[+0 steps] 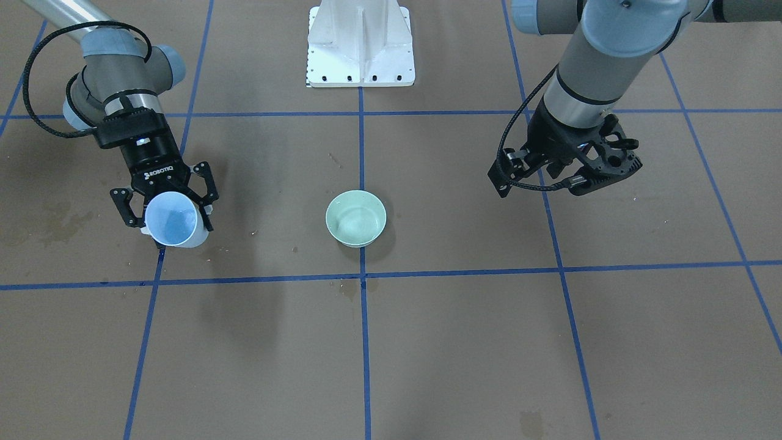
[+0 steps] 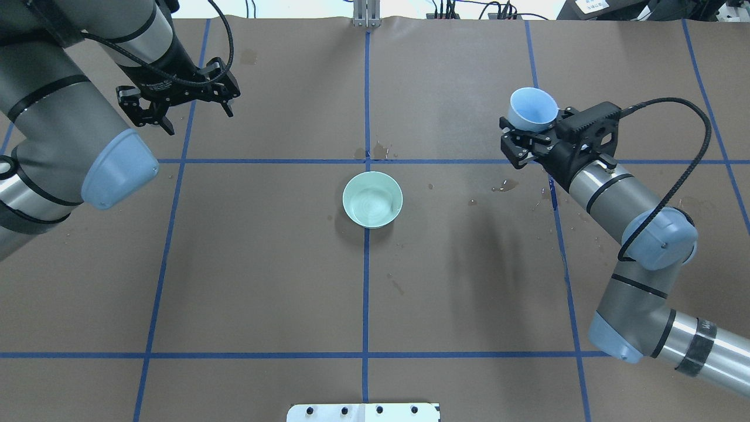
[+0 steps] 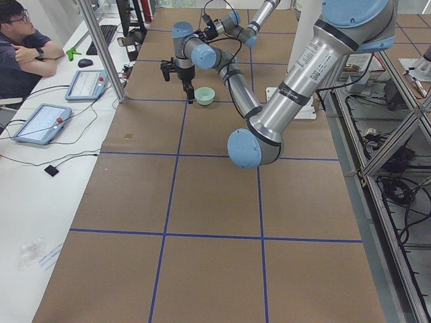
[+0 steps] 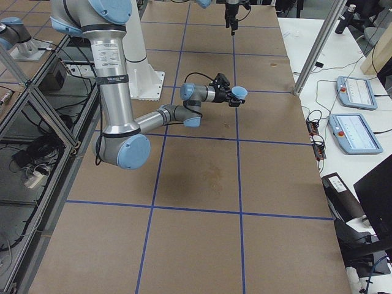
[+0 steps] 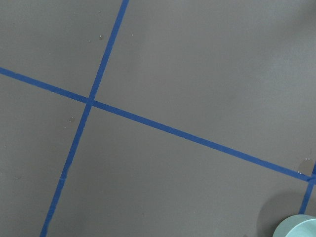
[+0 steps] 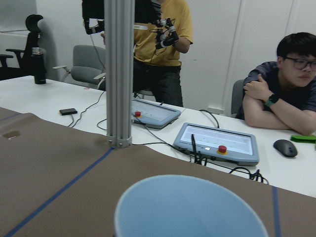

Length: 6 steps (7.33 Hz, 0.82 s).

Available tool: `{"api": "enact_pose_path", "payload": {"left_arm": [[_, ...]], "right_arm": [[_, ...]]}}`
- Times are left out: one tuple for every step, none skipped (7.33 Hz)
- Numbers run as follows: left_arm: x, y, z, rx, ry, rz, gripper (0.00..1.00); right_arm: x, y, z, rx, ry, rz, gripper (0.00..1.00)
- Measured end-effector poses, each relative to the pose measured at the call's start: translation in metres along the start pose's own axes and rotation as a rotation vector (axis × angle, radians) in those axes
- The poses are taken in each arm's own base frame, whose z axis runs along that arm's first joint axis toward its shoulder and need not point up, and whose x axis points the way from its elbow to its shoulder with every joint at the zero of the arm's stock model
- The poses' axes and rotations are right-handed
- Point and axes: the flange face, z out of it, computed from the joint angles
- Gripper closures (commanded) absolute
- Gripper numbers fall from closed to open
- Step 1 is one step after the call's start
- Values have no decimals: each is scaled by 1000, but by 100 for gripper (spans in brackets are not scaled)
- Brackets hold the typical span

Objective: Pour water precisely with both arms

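My right gripper (image 2: 530, 138) is shut on a light-blue cup (image 2: 532, 109), held above the table at the far right, mouth tilted up and away from me. The cup also shows in the front view (image 1: 172, 219) and fills the bottom of the right wrist view (image 6: 190, 210). A pale green bowl (image 2: 372, 199) stands at the table's centre on the blue tape line, with a faint sheen inside. No stream of water shows. My left gripper (image 2: 199, 120) is open and empty, hovering over the far left of the table. The bowl's rim shows in the left wrist view (image 5: 298, 228).
Brown paper with a blue tape grid (image 2: 366, 354) covers the table, with small wet stains (image 2: 504, 186) between the bowl and the cup. The white pedestal base (image 1: 360, 46) stands on my side. Operators and tablets (image 6: 215, 143) are at a white desk beyond the far edge.
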Motion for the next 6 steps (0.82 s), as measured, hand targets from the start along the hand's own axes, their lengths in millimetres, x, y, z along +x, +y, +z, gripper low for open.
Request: {"api": "enact_pose_path", "payload": {"left_arm": [[-1, -3, -1, 5, -1, -5, 0], [-4, -6, -5, 11, 0, -1, 0], [-9, -13, -9, 18, -1, 27, 0], [-22, -23, -12, 26, -10, 78, 0], [-45, -37, -12, 34, -28, 135, 0], [-72, -47, -7, 35, -50, 191, 0]], "right_arm": [[-10, 2, 1, -40, -69, -1, 100], [-23, 2, 1, -69, -134, 2, 100], [-44, 2, 2, -87, -192, 5, 100], [-69, 6, 2, -102, -242, 8, 100], [-91, 13, 1, -118, -279, 2, 100], [-110, 21, 0, -136, -302, -28, 100]]}}
